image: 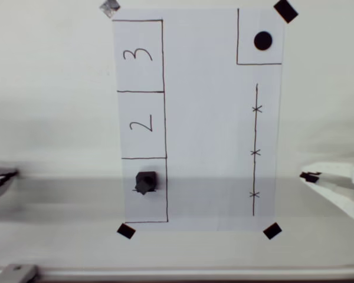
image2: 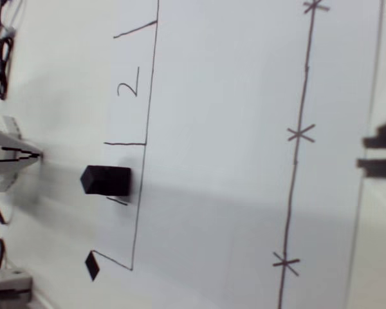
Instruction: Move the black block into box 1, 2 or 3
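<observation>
A plain off-white matte tabletop (image: pixel 53 118) spans the overhead view, lit softly and evenly. A broad grey shadow band (image: pixel 65 191) crosses it, and a pale metal rail (image: pixel 165 274) edges the bottom.

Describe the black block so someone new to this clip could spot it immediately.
Find the white paper, then its column of three drawn boxes. The black block sits in the lowest box in the overhead view, below box "2". Unlike the flat tape squares, it stands raised.
</observation>
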You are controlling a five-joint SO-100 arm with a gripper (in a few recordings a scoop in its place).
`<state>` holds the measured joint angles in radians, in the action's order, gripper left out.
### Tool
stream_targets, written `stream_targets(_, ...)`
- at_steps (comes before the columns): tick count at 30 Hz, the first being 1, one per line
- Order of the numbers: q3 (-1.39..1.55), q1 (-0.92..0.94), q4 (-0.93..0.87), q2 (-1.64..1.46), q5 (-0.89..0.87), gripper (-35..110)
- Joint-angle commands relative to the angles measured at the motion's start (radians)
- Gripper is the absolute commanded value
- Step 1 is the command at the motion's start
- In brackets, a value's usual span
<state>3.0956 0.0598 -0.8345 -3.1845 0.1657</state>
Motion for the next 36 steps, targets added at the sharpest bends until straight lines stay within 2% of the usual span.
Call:
stream_targets(1, 0.011, 0.023, -0.084, -0.046, 0.020, 0)
stream_targets(20, 0.011, 0.057, -0.428, -0.046, 0.021, 0)
stream_targets(24, 0.011, 0.057, -0.476, -0.046, -0.006, 0)
stream_targets(29, 0.011, 0.058, -0.506, -0.048, -0.138, 0)
stream_targets(36, 0.011, 0.043, -0.506, -0.048, -0.140, 0)
